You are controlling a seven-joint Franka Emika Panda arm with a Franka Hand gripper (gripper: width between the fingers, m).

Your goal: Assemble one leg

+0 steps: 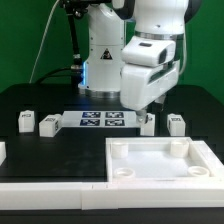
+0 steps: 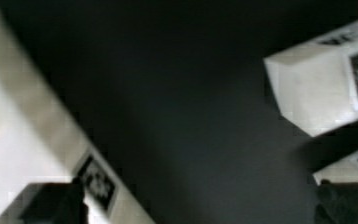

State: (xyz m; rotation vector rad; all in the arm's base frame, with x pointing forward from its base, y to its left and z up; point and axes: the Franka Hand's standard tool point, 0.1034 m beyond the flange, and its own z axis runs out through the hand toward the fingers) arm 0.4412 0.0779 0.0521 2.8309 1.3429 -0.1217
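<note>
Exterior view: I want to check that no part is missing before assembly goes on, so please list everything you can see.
legs: four, white, two at the exterior view's left of the marker board, two at its right
tray-like panel: one, white, front right of the exterior view
marker board: one, white with black tags, mid-table
rail: one, white, along the front edge
table: one, black
backdrop: green, behind
arm: one, white, jaws low over a right-hand leg; open
</note>
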